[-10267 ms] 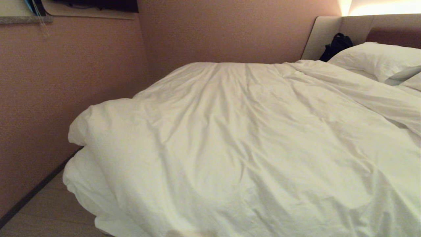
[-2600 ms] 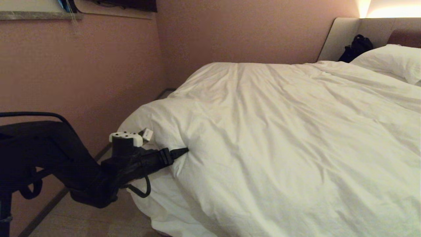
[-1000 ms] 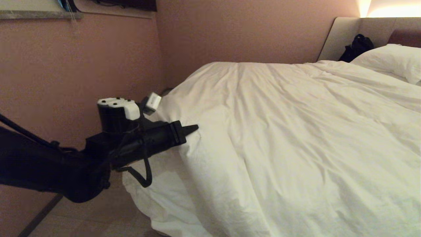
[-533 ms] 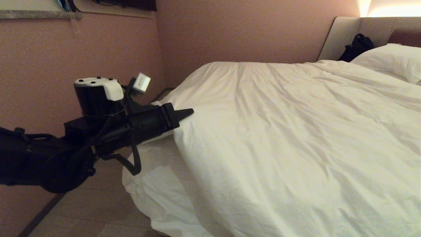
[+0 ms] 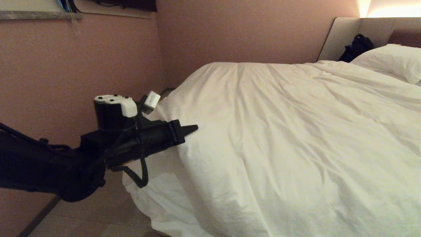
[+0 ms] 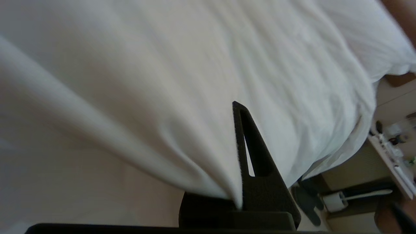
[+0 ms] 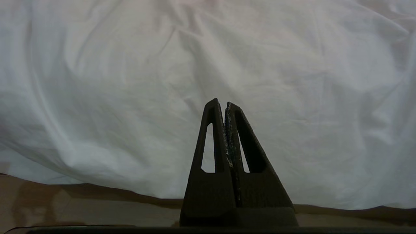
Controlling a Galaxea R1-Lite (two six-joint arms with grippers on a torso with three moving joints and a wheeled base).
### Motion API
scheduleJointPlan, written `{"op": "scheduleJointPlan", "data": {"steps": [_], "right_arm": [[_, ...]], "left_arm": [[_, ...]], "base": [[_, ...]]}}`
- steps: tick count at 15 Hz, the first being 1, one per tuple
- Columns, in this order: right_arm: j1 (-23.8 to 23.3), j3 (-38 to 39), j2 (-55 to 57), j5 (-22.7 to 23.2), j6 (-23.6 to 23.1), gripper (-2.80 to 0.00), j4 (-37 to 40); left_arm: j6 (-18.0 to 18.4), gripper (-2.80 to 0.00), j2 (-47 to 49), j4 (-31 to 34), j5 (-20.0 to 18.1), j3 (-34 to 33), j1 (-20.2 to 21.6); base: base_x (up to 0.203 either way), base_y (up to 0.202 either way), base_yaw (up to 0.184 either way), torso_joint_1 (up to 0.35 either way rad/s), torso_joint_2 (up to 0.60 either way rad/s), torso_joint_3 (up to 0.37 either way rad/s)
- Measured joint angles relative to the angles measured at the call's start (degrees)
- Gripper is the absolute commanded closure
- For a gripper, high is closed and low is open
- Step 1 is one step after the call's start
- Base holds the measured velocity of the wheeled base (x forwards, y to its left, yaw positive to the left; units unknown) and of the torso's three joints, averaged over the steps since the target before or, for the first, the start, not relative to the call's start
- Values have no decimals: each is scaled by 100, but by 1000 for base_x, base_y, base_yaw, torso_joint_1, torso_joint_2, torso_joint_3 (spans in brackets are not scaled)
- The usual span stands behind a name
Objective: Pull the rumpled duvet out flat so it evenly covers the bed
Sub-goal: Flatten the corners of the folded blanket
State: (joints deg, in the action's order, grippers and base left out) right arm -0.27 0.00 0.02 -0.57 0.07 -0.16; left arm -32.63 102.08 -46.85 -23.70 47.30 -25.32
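1. The left gripper point(image 5: 194, 127) is clamped tight on the duvet point(image 5: 296, 131), pinching a fold of the cover at the bed's near left corner and holding that corner lifted clear of what lies below.
2. In the left wrist view the cloth runs straight into the pinched fingers point(image 6: 250, 143), drawn into a taut ridge, so that's a real grip.
3. The right gripper point(image 7: 225, 105) has its jaws pressed together on nothing, parked low by the side of the bed point(image 5: 342, 36) with white cover hanging in front of it.
4. Progress, by my reading: well along. The duvet already spreads across most of the mattress, right up toward the pillow point(image 5: 388, 59) at the headboard end.
5. Still to do: soft creases run across the top, and under the raised corner more white bedding point(image 5: 154, 194) spills toward the floor.
6. That corner wants drawing out and laying down square.
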Motion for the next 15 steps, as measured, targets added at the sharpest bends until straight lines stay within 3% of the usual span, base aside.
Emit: {"op": "scheduleJointPlan", "data": {"steps": [1, 2, 3, 7, 9, 12, 15], "right_arm": [[0, 0, 0, -2, 2, 0, 0], [0, 0, 0, -2, 2, 0, 2], [0, 0, 0, -2, 2, 0, -2], [0, 0, 0, 0, 0, 0, 0], [0, 0, 0, 0, 2, 0, 2], [0, 0, 0, -5, 2, 0, 1], [0, 0, 0, -2, 2, 0, 0]], "left_arm": [[-2, 0, 81, 10, 5, -28, 2], [6, -118, 149, 23, 15, -44, 5], [12, -280, 202, 65, 37, -50, 5], [88, -280, 324, 90, 154, -117, 11], [527, -280, 343, 73, 466, -281, 81], [1457, -280, 368, -105, 1413, -711, 282], [1946, -280, 254, -848, 1585, -1499, 552]], "base": [[0, 0, 0, 0, 0, 0], [0, 0, 0, 0, 0, 0], [0, 0, 0, 0, 0, 0], [0, 0, 0, 0, 0, 0], [0, 0, 0, 0, 0, 0], [0, 0, 0, 0, 0, 0], [0, 0, 0, 0, 0, 0]]}}
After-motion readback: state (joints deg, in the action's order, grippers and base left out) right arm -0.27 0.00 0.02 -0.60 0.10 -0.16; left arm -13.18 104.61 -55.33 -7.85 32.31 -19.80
